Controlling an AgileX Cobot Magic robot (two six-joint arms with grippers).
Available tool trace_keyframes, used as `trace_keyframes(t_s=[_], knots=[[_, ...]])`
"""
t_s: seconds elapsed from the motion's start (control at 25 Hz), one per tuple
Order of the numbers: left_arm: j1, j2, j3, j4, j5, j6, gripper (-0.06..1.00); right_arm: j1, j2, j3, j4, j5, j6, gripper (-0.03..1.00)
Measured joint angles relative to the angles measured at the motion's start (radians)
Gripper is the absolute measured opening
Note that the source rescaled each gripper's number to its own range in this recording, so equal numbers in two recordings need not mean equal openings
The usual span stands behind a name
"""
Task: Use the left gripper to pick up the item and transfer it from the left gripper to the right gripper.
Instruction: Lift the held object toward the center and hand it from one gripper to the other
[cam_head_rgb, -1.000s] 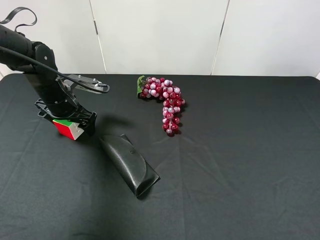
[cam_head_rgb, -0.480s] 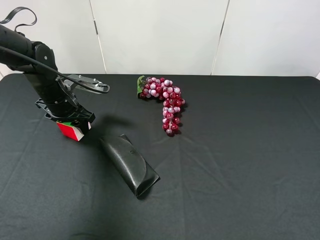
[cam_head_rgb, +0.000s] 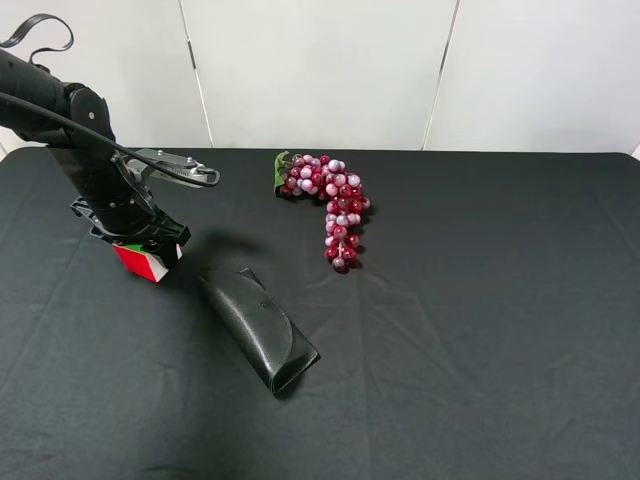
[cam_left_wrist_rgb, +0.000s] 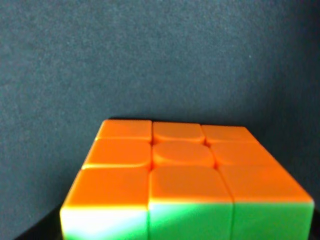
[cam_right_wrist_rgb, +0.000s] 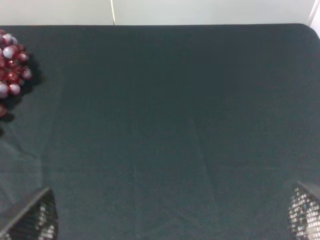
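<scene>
The item, a puzzle cube (cam_head_rgb: 141, 263) showing red, white and green faces, sits at the left of the black cloth in the exterior high view. My left gripper (cam_head_rgb: 138, 246) comes down on it from above, shut on the cube. In the left wrist view the cube (cam_left_wrist_rgb: 182, 175) fills the lower part of the picture with an orange face and a green one, and the fingertips show as dark bits at the two lower corners. My right gripper (cam_right_wrist_rgb: 167, 216) is open: its fingertips (cam_right_wrist_rgb: 31, 216) show only at the two lower corners of the right wrist view, with bare cloth between them. The right arm is outside the exterior high view.
A black glasses case (cam_head_rgb: 258, 328) lies slantwise just right of the cube. A bunch of red grapes (cam_head_rgb: 328, 203) lies at the back middle, and its edge shows as grapes (cam_right_wrist_rgb: 11, 62) in the right wrist view. The black table cloth (cam_head_rgb: 480, 300) ends at a white wall.
My left gripper's fingers stood spread wide around the cube a second ago and have since shut on it. The cube has barely shifted. Nothing else moved.
</scene>
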Motion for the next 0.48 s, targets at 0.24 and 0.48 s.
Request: trace_keyframes(t_s=[0.24,0.48], knots=[[0.0,-0.018,-0.001,0.0,0.005,0.001,0.0,0.0,0.0,0.0,0.0,0.0,0.0,1.0],[-0.003,-0.131,-0.036,-0.001,0.087,0.001,0.0,0.0,0.0,0.0,0.0,0.0,0.0,1.0]])
